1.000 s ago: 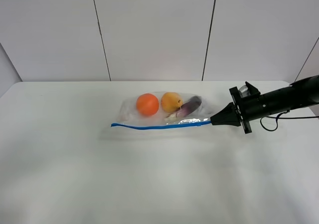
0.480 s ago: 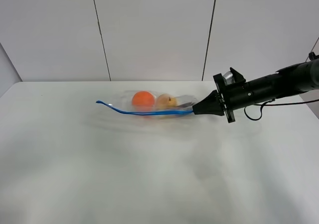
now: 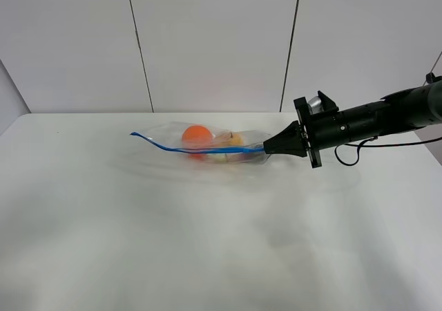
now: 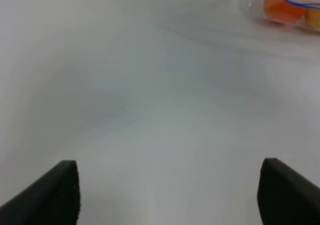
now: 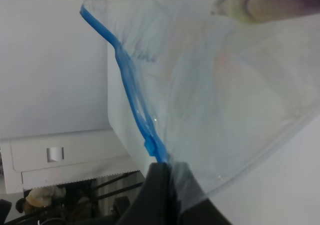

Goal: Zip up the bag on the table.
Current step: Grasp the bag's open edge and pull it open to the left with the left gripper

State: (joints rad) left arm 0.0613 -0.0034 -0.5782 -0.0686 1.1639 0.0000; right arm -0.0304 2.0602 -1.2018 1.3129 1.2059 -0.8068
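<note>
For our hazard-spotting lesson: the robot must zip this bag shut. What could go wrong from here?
1. Only the right pincer grips the clear plastic bag, at one end of its blue zipper strip; pulling may drag the whole bag.
2. The left pincer hangs open over the white table, steadying nothing.

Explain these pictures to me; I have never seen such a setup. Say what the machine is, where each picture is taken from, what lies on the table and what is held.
This is a robot with two arms at a white table. The wide picture comes from a camera mounted high, off the arms; the other two come from a camera on each wrist. In the wide picture the right arm's fingers are shut on one end of a clear bag, by its blue zipper strip. An orange fruit shows through the plastic. The left arm's fingers are open above the table, holding nothing.
</note>
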